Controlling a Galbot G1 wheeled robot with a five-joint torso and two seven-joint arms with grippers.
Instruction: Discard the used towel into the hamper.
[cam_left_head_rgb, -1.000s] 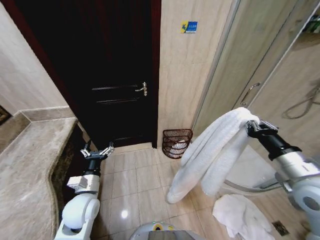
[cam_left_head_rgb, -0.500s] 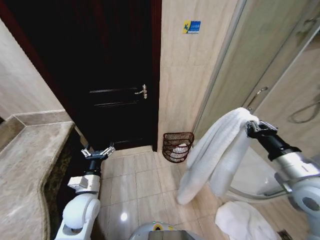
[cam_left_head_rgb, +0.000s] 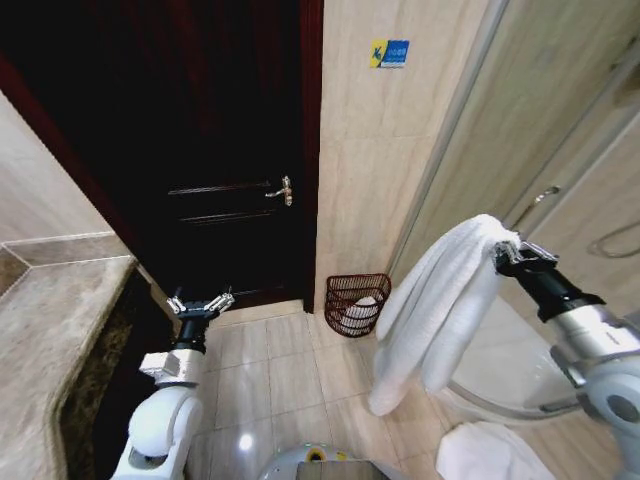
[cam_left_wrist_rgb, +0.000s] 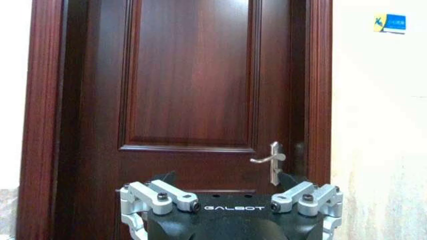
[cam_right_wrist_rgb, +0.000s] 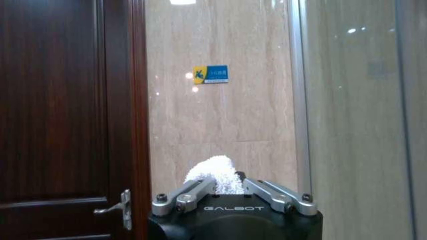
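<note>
A long white towel (cam_left_head_rgb: 440, 300) hangs folded over my right gripper (cam_left_head_rgb: 505, 252), which is shut on its top fold at the right of the head view. In the right wrist view the towel (cam_right_wrist_rgb: 215, 172) bulges up between the closed fingers. The hamper (cam_left_head_rgb: 356, 303), a small dark reddish-brown wire basket with something white inside, stands on the floor against the tiled wall beside the door, to the left of the hanging towel and farther away. My left gripper (cam_left_head_rgb: 199, 303) is held low at the left, open and holding nothing; in the left wrist view it (cam_left_wrist_rgb: 230, 197) faces the door.
A dark wooden door (cam_left_head_rgb: 215, 150) with a lever handle (cam_left_head_rgb: 281, 189) is ahead. A stone counter (cam_left_head_rgb: 45, 340) runs along the left. A glass shower enclosure (cam_left_head_rgb: 560, 150) stands at the right. Another white cloth (cam_left_head_rgb: 490, 455) lies on the tiled floor at the lower right.
The head view has shifted, so door, hamper and counter sit lower and nearer. My right gripper keeps the towel in the same hold. The left arm looks unchanged.
</note>
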